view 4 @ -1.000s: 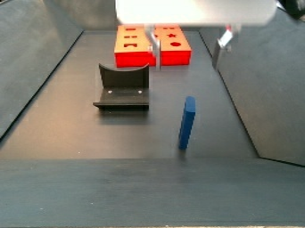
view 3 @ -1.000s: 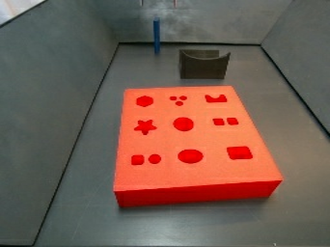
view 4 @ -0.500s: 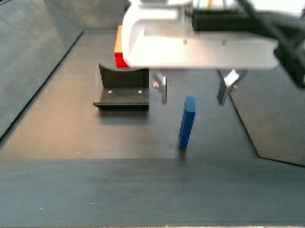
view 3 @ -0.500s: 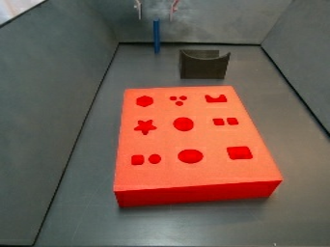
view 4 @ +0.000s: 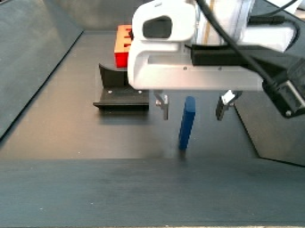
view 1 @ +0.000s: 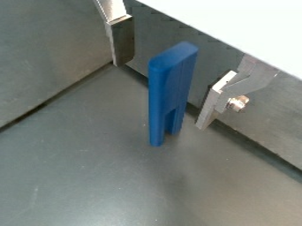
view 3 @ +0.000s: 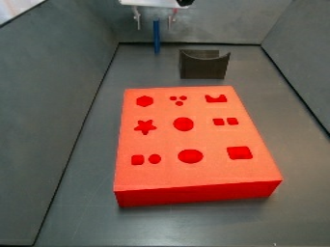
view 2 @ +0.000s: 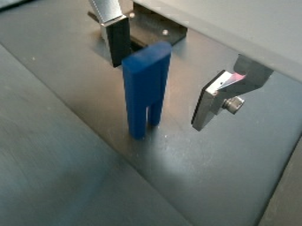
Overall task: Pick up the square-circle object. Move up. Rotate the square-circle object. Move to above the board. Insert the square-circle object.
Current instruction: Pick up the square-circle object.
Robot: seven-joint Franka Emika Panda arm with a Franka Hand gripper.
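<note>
The gripper is hanging over the far end of the grey floor with its jaws spread apart, and the square-circle object is standing in the gap between the two silver fingers, touching neither in both wrist views. The blue piece is standing upright on its two short legs, long axis vertical, so the fingers are flanking its flat faces, one on each side. In a side view the fingers are reaching down past its top edge. Judging from this, the closing squeeze only needs the jaws to come together. The fixture is sitting just beside, and the board is lying well apart.
</note>
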